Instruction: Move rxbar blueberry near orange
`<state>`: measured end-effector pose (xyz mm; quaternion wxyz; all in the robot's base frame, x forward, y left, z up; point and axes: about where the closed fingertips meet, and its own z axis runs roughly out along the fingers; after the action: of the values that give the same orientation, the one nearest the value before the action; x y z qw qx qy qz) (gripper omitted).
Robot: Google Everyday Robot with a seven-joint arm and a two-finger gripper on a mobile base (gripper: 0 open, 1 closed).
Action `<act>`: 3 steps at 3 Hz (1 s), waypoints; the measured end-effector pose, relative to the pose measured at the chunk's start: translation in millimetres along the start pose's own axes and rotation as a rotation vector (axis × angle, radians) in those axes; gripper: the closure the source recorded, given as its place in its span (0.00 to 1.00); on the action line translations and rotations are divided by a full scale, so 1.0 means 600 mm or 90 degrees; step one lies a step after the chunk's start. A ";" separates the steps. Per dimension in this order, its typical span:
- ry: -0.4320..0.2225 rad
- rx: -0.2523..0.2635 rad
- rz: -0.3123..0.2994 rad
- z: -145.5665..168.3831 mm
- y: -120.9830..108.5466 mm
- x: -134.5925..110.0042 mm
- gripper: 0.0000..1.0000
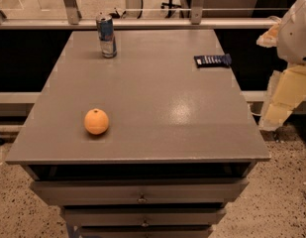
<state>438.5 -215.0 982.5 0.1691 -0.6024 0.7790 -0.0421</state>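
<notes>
The rxbar blueberry (212,60) is a flat dark navy wrapper with white print. It lies at the far right edge of the grey table top (157,93). The orange (96,121) sits at the front left of the table, far from the bar. My gripper (280,105) hangs off the table's right side, below the white arm joint (297,29). It is well clear of both things and holds nothing that I can see.
A tall blue-and-silver drink can (106,35) stands at the far left of the table. The table has drawers (141,192) at its front. A railing (142,23) runs behind the table. Speckled floor shows to the right.
</notes>
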 end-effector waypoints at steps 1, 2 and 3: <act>-0.008 0.001 0.003 0.001 -0.005 0.003 0.00; -0.078 0.009 0.023 0.010 -0.054 0.021 0.00; -0.147 0.025 0.017 0.027 -0.103 0.008 0.00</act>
<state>499.6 -233.9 983.0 0.2703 -0.5892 0.7613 0.0145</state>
